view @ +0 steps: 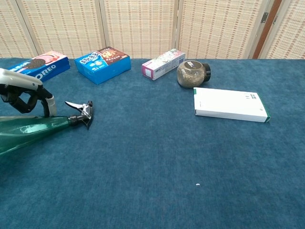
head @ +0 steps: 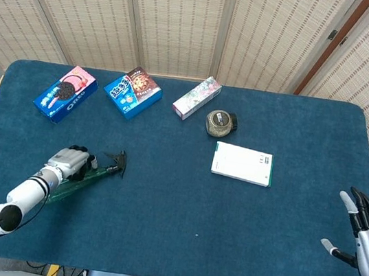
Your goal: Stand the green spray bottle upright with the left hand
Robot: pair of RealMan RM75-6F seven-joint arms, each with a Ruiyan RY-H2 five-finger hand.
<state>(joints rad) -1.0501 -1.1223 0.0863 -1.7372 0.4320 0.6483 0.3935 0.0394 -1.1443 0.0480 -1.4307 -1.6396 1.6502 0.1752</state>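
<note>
On the blue carpeted table (head: 161,204), the left hand (head: 70,161) grips the tilted translucent green spray bottle (view: 33,130); the right hand (head: 364,231) rests with fingers apart.
</note>
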